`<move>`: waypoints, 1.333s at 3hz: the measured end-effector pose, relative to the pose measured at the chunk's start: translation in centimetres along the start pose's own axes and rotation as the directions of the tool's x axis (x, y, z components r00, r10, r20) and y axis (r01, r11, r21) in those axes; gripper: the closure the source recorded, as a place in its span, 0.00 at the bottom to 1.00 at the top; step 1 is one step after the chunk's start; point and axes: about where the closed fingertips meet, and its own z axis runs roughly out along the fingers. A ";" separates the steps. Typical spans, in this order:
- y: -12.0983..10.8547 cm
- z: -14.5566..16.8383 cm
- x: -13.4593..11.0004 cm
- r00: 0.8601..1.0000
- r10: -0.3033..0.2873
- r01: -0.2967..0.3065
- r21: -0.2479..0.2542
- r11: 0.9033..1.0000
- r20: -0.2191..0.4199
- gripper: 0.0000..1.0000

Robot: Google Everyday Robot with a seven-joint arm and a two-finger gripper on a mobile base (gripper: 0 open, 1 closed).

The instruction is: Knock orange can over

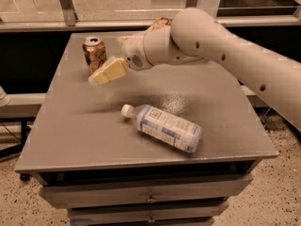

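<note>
The gripper (102,76), left of centre in the frame, is cream. The can (94,53) is orange-gold and brown. The bottle (165,127) is clear with a white cap. The table (230,126) is grey.

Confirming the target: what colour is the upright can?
The orange can is orange-gold and brown, silver-topped, in the camera view; the gripper is close beside it.

The orange can (94,52) stands upright on the bench (225,107). It is orange-gold and brown, with cream markings and a silver top. It sits just behind the end effector (99,77), whose cream tip overlaps the can's lower edge. Whether they touch cannot be told.
</note>
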 end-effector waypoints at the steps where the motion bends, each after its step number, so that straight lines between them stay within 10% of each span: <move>1: -0.2 5.1 -1.7 0.993 -0.003 0.005 -0.014 1.000 0.116 0.00; 2: -1.5 8.0 -1.7 0.985 -0.019 0.016 0.023 1.000 0.174 0.00; 4: -3.6 9.7 0.5 0.977 -0.013 -0.008 0.099 0.995 0.214 0.42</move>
